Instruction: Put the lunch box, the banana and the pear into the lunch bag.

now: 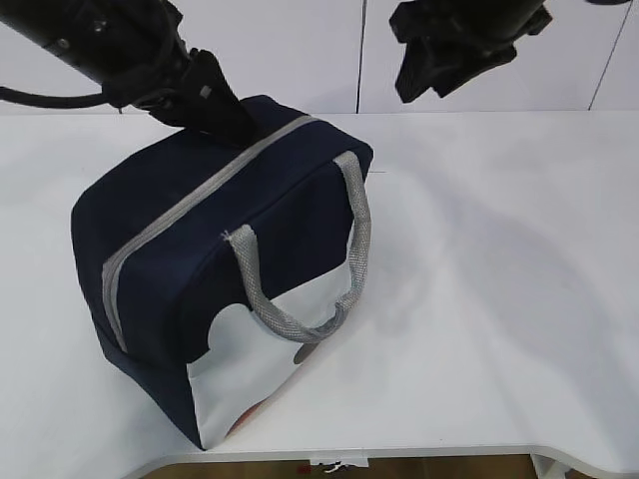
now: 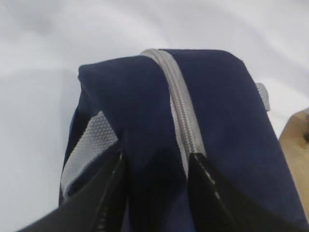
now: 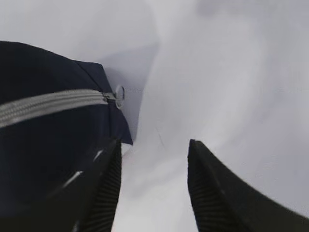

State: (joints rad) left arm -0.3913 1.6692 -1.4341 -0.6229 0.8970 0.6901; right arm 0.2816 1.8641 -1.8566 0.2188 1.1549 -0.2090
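Observation:
The navy lunch bag [image 1: 200, 259] lies tilted on the white table, its grey zipper [image 1: 190, 205] run shut along the top. My left gripper [image 1: 225, 115] is at the bag's far end. In the left wrist view the left gripper [image 2: 157, 159] has its jaws apart, straddling navy fabric of the lunch bag [image 2: 217, 96] beside the zipper [image 2: 181, 111]. My right gripper [image 1: 424, 85] hangs raised to the right of the bag. In the right wrist view the right gripper [image 3: 154, 145] is open over bare table, next to the zipper's ring pull [image 3: 119, 93]. The lunch box, banana and pear are hidden.
A grey webbing handle [image 1: 354, 239] drapes over the bag's white side panel [image 1: 250, 369]. The white table [image 1: 499, 299] stretches to the right of the bag, and its front edge [image 1: 419, 454] runs just below the bag. White wall panels stand behind.

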